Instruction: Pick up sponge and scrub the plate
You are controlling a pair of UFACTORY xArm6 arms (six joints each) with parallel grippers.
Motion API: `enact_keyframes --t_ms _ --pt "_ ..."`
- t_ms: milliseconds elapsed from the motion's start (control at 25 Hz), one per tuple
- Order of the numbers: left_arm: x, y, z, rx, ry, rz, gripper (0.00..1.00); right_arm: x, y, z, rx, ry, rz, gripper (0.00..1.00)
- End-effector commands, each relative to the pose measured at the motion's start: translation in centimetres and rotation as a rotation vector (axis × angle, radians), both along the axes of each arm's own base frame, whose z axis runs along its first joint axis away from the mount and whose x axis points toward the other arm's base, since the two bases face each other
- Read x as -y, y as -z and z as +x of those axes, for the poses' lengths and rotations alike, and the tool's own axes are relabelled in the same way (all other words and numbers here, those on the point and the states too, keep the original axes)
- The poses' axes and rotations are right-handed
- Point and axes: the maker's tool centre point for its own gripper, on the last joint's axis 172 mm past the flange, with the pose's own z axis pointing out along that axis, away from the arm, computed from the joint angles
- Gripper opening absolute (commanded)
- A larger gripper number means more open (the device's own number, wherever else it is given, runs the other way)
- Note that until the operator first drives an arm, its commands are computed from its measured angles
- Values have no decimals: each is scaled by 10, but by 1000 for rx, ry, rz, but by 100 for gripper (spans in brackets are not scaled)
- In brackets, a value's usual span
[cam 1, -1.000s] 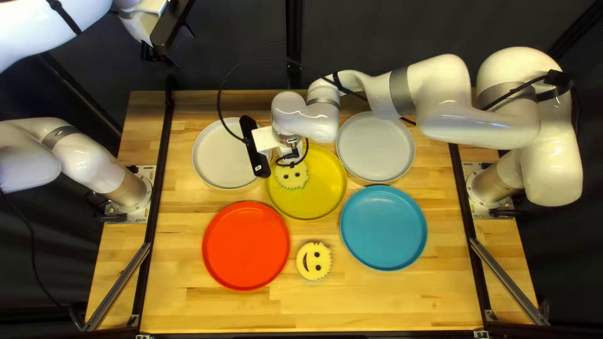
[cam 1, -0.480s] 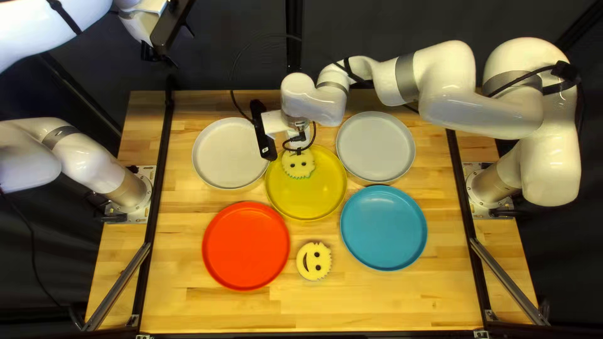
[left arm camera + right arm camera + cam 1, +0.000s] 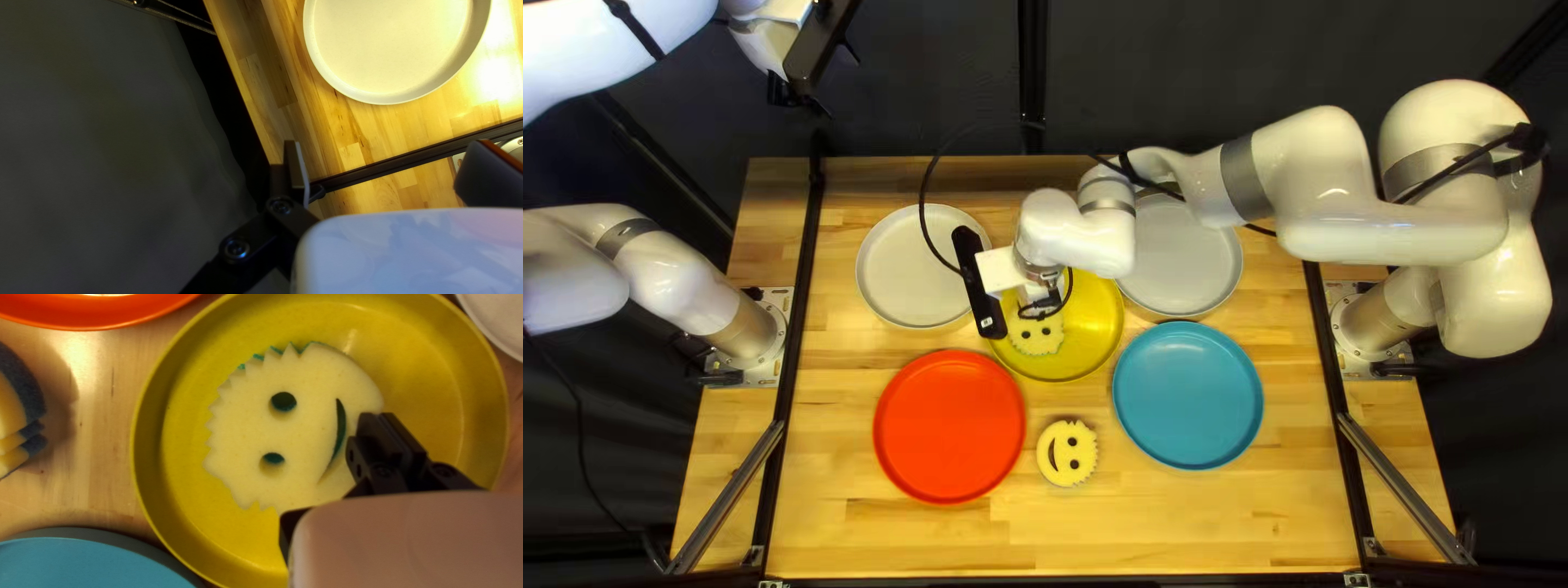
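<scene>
My right gripper (image 3: 1039, 303) is over the yellow plate (image 3: 1089, 338) in the top left view, at the rim of a pale yellow smiley sponge (image 3: 1037, 335). In the right wrist view, the right gripper (image 3: 382, 424) is shut on the sponge (image 3: 305, 424) near its mouth; the sponge lies over the yellow plate (image 3: 436, 375), its face showing and a green layer behind. The fingers hide part of its rim. My left gripper (image 3: 784, 92) is raised beyond the table's far left corner. In the left wrist view, the left gripper (image 3: 387, 169) stands open, holding nothing.
A second smiley sponge (image 3: 1066, 453) lies between the red plate (image 3: 949, 426) and the blue plate (image 3: 1188, 395). Pale plates stand at the back left (image 3: 899, 272) and back right (image 3: 1198, 261), the latter partly under my right arm. Black rails run along both table sides.
My right gripper and the sponge went toward the table's far edge, then came back toward the near edge over the yellow plate. The left arm has stayed still.
</scene>
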Motion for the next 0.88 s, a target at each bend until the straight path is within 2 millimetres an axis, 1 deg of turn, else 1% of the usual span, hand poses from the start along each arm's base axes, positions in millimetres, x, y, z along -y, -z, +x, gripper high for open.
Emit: enact_keyframes --t_ms 40,200,280,320,360,440,520,600,720,760,800,880 --pt "0 0 0 0 0 0 100 25 -3 -7 12 -6 -7 0" --pt "0 0 0 0 0 0 100 54 -5 -12 20 -6 -15 0" --pt "0 0 0 0 0 0 100 76 -3 -15 22 -3 -15 0" --pt "0 0 0 0 0 0 100 81 -2 -16 21 -2 -14 0" --pt "0 0 0 0 0 0 100 92 -1 -17 20 1 -10 0" --pt "0 0 0 0 0 0 100 101 -1 -18 19 5 -5 0" --pt "0 0 0 0 0 0 100 105 -1 -18 17 9 -2 0" --pt "0 0 0 0 0 0 100 100 0 -16 16 11 1 0" --pt "0 0 0 0 0 0 100 80 3 -11 14 9 7 0" --pt "0 0 0 0 0 0 100 69 4 -10 14 6 7 0" --pt "0 0 0 0 0 0 100 65 4 -10 14 5 6 0" --pt "0 0 0 0 0 0 100 44 -2 -10 13 2 -6 0"
